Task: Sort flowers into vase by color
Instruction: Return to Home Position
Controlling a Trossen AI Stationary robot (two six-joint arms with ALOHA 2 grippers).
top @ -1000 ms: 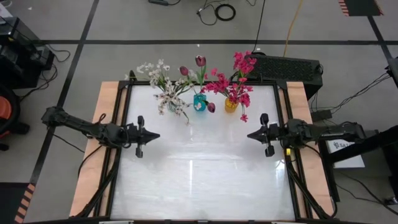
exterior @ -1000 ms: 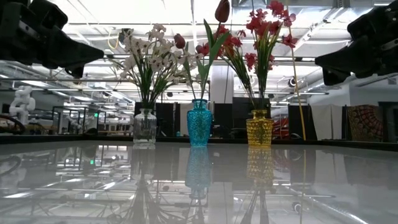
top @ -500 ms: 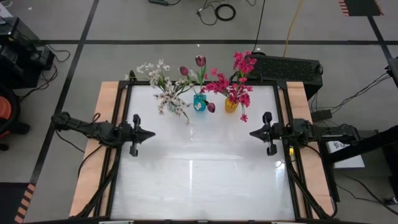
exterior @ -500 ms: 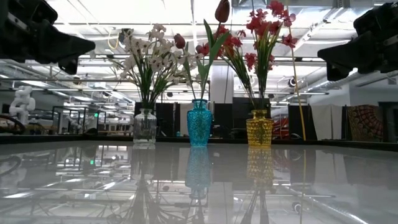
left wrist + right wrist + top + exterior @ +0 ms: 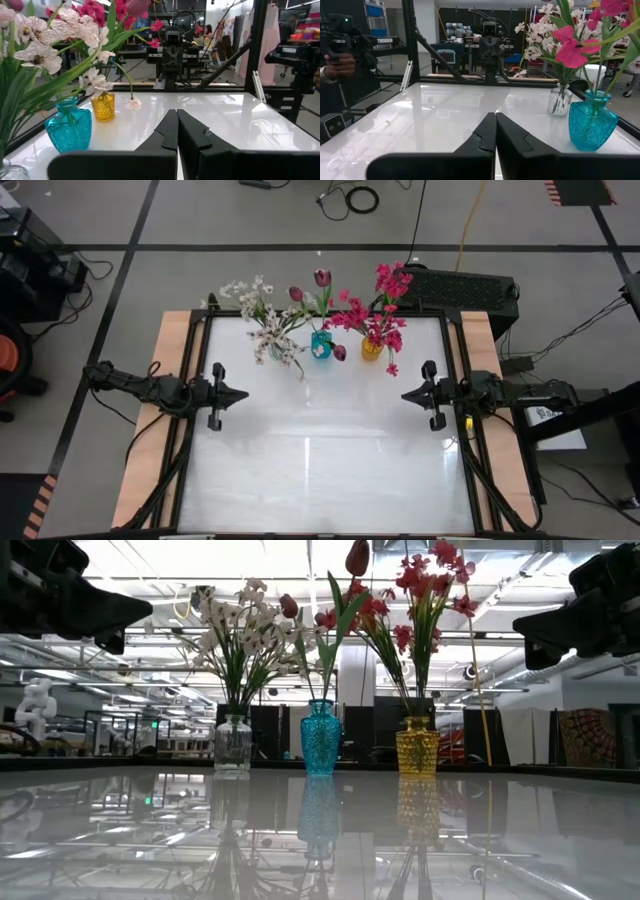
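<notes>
- Along the near part, the white glossy surface (image 5: 320, 470) mirrors the three vases that stand farther back.
- At middle depth, the left pincer (image 5: 243, 395) hangs over the left side of the surface and points inward. Its two dark fingers (image 5: 169, 131) are pressed together, with nothing between them.
- At the same depth, on the opposite side, the right pincer (image 5: 404, 394) points toward the left one. Its fingers (image 5: 488, 131) are also pressed together, and it holds nothing.
- Farther back, close to the far edge, three vases stand upright in one row: a clear glass vase (image 5: 232, 745), a teal vase (image 5: 321, 738) and a yellow vase (image 5: 417, 746).
- White flowers (image 5: 235, 625), small pale blossoms on long green leafy stems, fill the clear glass vase and spread wide.
- Maroon tulips (image 5: 357, 557) stand in the teal vase. One head rises high, and another leans out well above the vase.
- Magenta flowers (image 5: 425, 575), bright pink clusters, stand in the yellow vase and lean out to both sides.
- All the flowers are behind both pincers and well apart from them. The white bunch is nearer to the left pincer, the magenta bunch is nearer to the right pincer, and the tulips are between.
</notes>
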